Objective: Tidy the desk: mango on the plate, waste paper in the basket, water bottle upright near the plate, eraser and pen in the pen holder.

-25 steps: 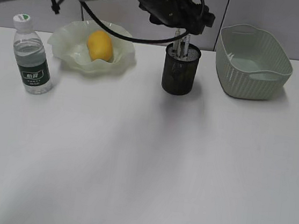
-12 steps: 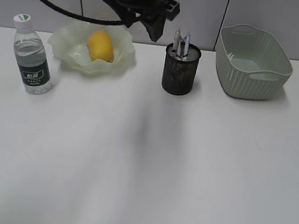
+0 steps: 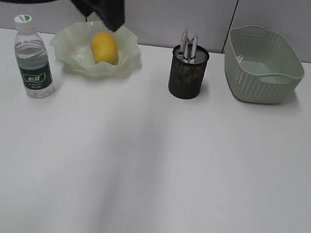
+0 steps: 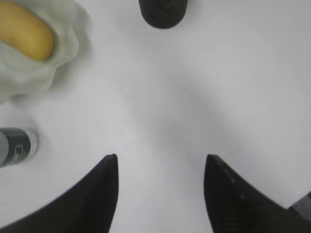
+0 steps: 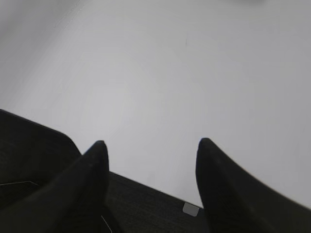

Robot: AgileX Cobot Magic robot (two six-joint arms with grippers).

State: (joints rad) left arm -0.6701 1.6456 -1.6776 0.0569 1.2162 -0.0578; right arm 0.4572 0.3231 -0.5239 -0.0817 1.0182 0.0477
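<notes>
A yellow mango [image 3: 104, 47] lies on the pale green wavy plate [image 3: 72, 56] at the back left. A water bottle [image 3: 33, 57] stands upright left of the plate. The black mesh pen holder [image 3: 187, 75] holds pens [image 3: 188, 44]. No eraser shows; a bit of white waste paper shows in the basket. My left gripper [image 3: 113, 20] hangs open and empty above the plate; its wrist view shows it [image 4: 160, 158] over bare table, with the mango [image 4: 26, 31], the pen holder [image 4: 163, 12] and the bottle [image 4: 14, 145]. My right gripper [image 5: 150, 141] is open and empty, out of the exterior view.
A pale green woven basket [image 3: 286, 81] stands at the back right, right of the pen holder. The right wrist view shows white tabletop [image 5: 170, 73] and a dark surface [image 5: 146, 208] beyond its edge.
My left arm has lifted away from above the pen holder and swung left to above the plate. The pens stay in the holder.
</notes>
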